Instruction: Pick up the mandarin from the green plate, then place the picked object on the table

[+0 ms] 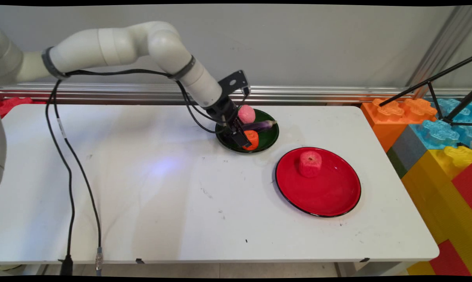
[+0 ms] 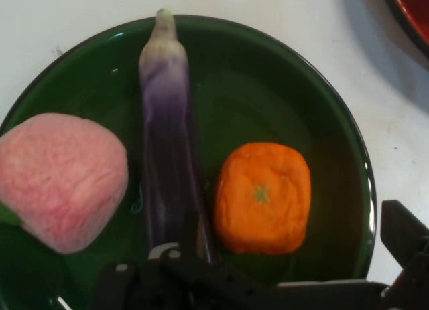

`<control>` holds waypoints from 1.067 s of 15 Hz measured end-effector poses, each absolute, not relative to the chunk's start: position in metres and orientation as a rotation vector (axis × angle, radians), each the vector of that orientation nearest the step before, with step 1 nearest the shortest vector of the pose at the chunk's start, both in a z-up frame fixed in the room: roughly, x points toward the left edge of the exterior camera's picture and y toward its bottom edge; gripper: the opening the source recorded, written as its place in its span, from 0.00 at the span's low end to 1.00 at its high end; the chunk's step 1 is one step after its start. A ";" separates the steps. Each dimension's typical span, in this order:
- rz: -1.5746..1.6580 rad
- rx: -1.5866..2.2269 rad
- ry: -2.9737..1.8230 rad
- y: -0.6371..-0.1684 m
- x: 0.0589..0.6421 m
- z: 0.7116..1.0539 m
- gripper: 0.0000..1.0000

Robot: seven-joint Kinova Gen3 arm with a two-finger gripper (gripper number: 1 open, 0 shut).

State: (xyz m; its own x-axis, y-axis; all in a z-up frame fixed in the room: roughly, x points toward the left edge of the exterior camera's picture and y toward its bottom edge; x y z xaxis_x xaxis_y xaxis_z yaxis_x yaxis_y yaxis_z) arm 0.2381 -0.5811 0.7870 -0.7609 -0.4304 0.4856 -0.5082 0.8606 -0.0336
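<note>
White table (image 1: 142,196), green plate (image 2: 322,109), jaws (image 2: 295,256) spread wide around orange (image 2: 263,197)

Main view overlooks table; hand view close above — both share green plate (image 1: 268,141) (image 2: 301,75).

No readable text, labels, brands, numbers or signs in either view. I checked my arm's white links, the cables, the plates and the toy blocks at the table's right: no lettering on any of them can be made out.
</note>
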 end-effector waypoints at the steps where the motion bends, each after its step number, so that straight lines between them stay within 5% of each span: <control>1: 0.224 0.680 -2.566 -0.583 0.234 0.785 1.00; 10: 0.216 0.613 -2.595 -0.592 0.209 0.772 1.00; 11: 0.215 0.609 -2.599 -0.593 0.207 0.772 0.00; 16: 0.213 0.592 -2.623 -0.593 0.203 0.771 0.00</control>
State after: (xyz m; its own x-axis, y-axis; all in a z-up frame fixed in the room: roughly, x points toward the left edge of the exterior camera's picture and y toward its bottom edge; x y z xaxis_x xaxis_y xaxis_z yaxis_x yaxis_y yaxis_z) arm 0.2029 -0.5930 0.7705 -0.8112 -0.3724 0.4508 -0.4403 0.8963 -0.0521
